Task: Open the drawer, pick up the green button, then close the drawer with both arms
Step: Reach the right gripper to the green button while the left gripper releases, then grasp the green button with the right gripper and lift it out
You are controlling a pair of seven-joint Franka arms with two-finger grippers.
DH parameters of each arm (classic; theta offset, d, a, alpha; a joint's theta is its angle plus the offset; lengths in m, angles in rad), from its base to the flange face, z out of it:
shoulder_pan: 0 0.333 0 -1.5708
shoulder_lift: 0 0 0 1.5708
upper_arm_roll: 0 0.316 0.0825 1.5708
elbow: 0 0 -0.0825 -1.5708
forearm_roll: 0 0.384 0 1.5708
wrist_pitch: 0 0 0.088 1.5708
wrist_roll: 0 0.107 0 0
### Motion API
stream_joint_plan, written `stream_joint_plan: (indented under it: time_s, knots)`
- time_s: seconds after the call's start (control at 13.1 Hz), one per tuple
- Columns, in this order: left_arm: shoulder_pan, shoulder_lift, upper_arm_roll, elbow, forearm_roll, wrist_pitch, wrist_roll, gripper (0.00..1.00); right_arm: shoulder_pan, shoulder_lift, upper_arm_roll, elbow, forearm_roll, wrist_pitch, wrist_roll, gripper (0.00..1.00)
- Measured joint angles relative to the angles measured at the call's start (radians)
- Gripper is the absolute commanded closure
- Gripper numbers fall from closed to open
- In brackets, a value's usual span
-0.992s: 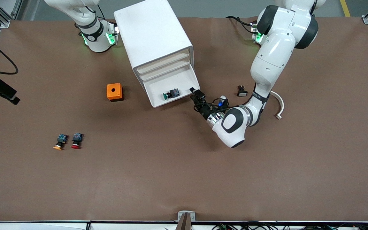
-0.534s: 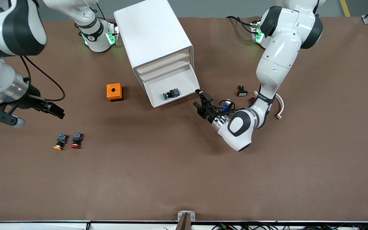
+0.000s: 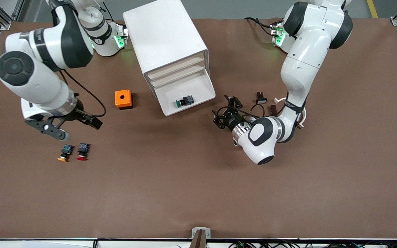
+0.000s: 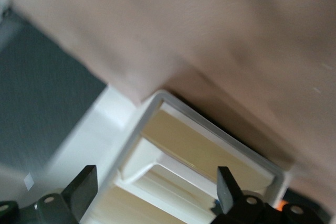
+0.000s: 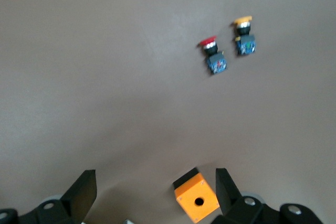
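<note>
The left tool (image 3: 225,112) has backed off the drawer (image 3: 188,94), jaws apart, leaving it open; the right tool (image 3: 72,125) has swung in over the surface (image 3: 184,189) (jaws spread, presumably for pickup). The button (image 3: 184,101) lies inside the drawer.

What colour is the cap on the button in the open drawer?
Green, on the button in the drawer; the front view shows it best.

The shallow white drawer (image 3: 189,94), third of four in the white box cabinet (image 3: 165,44), stands pulled open toward the front camera, and the green-capped button (image 3: 184,101) with black body and blue rear block lies on its side inside it.
</note>
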Motion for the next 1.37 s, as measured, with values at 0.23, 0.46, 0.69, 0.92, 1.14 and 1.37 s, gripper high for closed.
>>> stream_joint_plan:
  time_s: [0.23, 0.46, 0.69, 0.92, 1.14, 1.37]
  knots:
    - [-0.016, -0.02, 0.024, 0.067, 0.078, 0.044, 0.132, 0.0, 0.078, 0.024, 0.002, -0.008, 0.062, -0.006, 0.168, 0.0]
    - [-0.103, -0.044, 0.117, 0.097, 0.143, 0.174, 0.187, 0.0, 0.149, 0.062, 0.002, -0.01, 0.149, 0.001, 0.317, 0.0]
    - [-0.157, -0.074, 0.145, 0.104, 0.214, 0.308, 0.188, 0.0, 0.197, 0.091, 0.002, -0.029, 0.225, 0.049, 0.44, 0.0]
    - [-0.18, -0.088, 0.145, 0.104, 0.298, 0.414, 0.189, 0.0, 0.271, 0.1, 0.003, -0.103, 0.241, 0.178, 0.565, 0.0]
    - [-0.203, -0.088, 0.145, 0.103, 0.366, 0.498, 0.189, 0.0, 0.345, 0.102, 0.004, -0.177, 0.267, 0.291, 0.649, 0.0]
    - [-0.237, -0.088, 0.145, 0.102, 0.468, 0.564, 0.19, 0.0, 0.404, 0.103, 0.004, -0.273, 0.278, 0.45, 0.697, 0.0]
